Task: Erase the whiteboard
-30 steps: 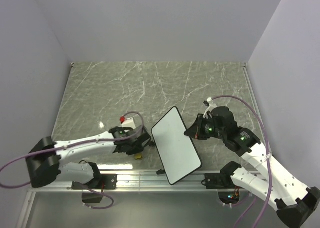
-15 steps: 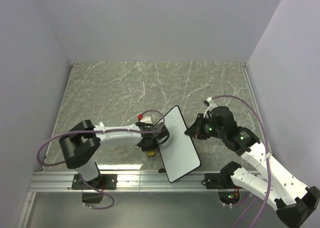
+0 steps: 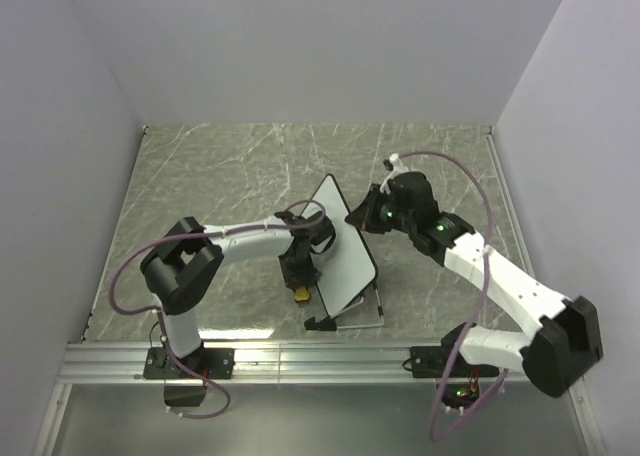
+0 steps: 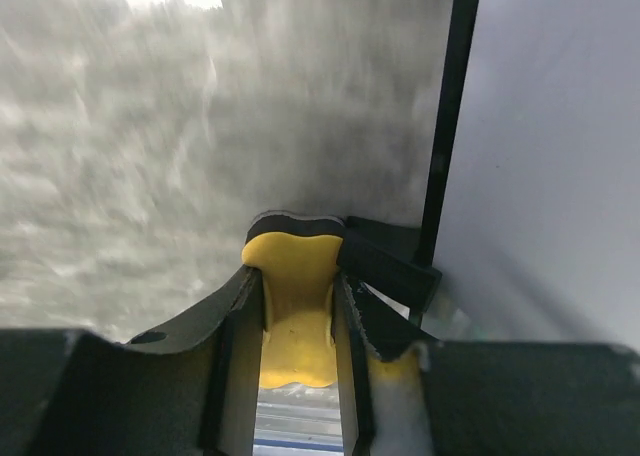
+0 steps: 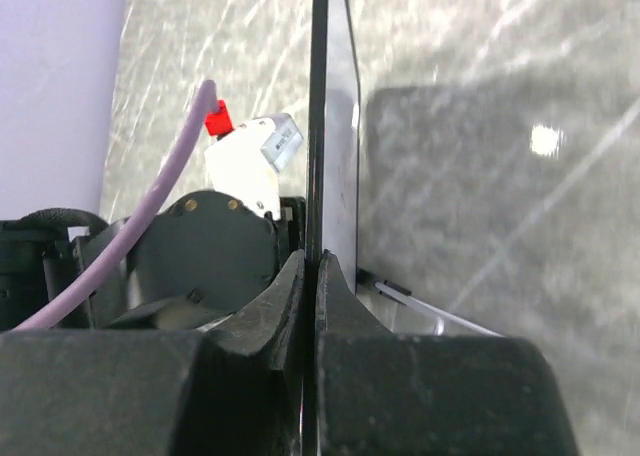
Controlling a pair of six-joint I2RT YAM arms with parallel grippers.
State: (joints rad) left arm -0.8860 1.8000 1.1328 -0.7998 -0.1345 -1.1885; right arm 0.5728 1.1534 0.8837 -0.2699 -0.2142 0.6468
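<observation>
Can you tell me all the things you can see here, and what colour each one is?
whiteboard: one, white with a black frame, mid-table, tilted up.
eraser: one, yellow, beside the whiteboard's left edge.
table: one, grey-green marble, under everything.
rail: one, silver, along the table's near edge.
cables: two, purple, one on each arm.
left arm, right arm: two, white and black, reaching in from the near edge.
left tool: one, black, shut on the eraser.
right tool: one, black, shut on the whiteboard's edge.
</observation>
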